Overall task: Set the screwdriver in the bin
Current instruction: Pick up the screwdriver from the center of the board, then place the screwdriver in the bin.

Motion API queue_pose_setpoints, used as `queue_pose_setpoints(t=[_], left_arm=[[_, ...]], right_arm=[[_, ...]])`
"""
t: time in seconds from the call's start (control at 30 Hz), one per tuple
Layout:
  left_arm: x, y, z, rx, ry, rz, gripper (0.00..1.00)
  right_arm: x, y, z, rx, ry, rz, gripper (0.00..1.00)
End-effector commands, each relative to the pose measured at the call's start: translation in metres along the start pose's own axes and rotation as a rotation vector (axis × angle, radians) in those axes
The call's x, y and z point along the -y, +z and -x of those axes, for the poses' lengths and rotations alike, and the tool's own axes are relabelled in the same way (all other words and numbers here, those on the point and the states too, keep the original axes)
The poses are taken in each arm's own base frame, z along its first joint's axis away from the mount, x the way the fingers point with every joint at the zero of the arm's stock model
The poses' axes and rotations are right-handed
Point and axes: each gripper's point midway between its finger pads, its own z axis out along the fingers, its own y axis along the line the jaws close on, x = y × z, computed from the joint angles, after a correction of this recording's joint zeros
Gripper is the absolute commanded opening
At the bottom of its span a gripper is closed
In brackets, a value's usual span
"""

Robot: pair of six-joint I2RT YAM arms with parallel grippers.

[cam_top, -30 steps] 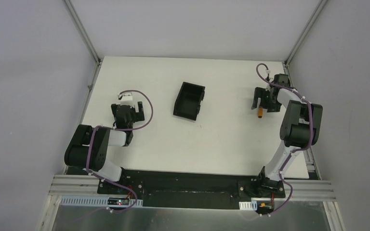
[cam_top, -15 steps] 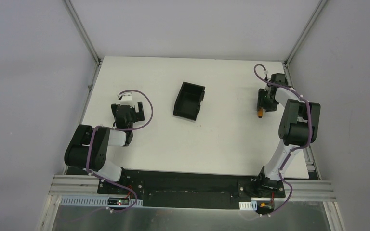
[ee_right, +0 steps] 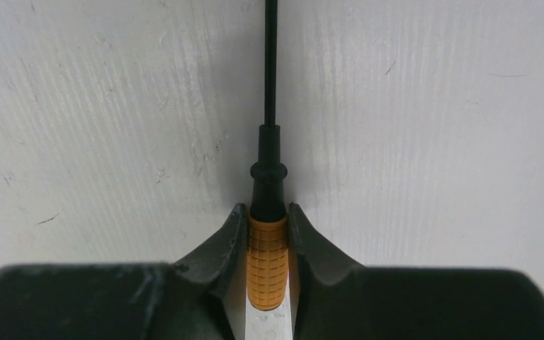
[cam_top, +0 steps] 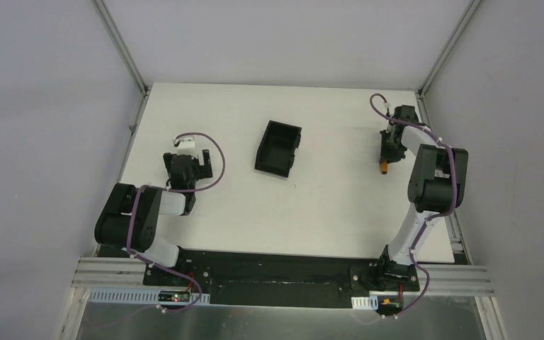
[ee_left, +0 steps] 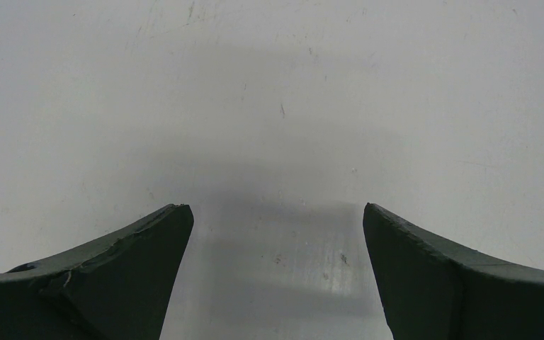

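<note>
The screwdriver [ee_right: 268, 258] has a short ribbed orange handle and a thin black shaft that runs up out of the right wrist view. My right gripper [ee_right: 267, 216] is shut on the orange handle, a finger pressed against each side, low over the white table. From above, the right gripper [cam_top: 388, 150] is at the table's far right with the screwdriver's orange end [cam_top: 384, 168] poking out below it. The black bin [cam_top: 278, 148] stands open-topped at the table's middle, well left of that gripper. My left gripper [ee_left: 276, 216] is open over bare table, near the left side [cam_top: 184, 168].
The metal frame rail [cam_top: 425, 106] and the grey wall run close to the right arm along the table's right edge. The white table [cam_top: 326, 205] lies between the right gripper and the bin.
My right gripper's fingers have closed in from wide open onto the screwdriver's handle. The wrist has shifted slightly toward the bin. The left arm and the bin have not moved.
</note>
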Motion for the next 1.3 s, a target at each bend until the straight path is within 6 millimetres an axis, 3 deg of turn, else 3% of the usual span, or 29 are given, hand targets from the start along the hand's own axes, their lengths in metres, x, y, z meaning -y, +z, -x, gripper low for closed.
queue_pose_setpoints(t=[0.0, 0.2, 0.47, 0.7, 0.87, 1.27], left_arm=[[0.0, 0.003, 0.013, 0.036, -0.018, -0.003, 0.99], [0.0, 0.002, 0.013, 0.037, -0.018, -0.005, 0.99], [0.0, 0.002, 0.013, 0.037, -0.018, -0.005, 0.99], [0.0, 0.002, 0.013, 0.036, -0.018, -0.004, 0.99], [0.0, 0.003, 0.013, 0.036, -0.018, -0.005, 0.99], [0.0, 0.003, 0.013, 0.036, -0.018, -0.005, 0.99]], right_arm=[[-0.002, -0.018, 0.018, 0.026, 0.017, 0.001, 0.03], [-0.006, -0.063, 0.05, 0.12, 0.073, 0.027, 0.0], [-0.047, -0.127, 0.072, 0.213, 0.299, 0.219, 0.0], [-0.092, -0.17, 0.082, 0.256, 0.355, 0.324, 0.0], [-0.124, -0.178, 0.083, 0.218, 0.364, 0.385, 0.0], [-0.204, -0.164, 0.08, 0.129, 0.315, 0.429, 0.0]])
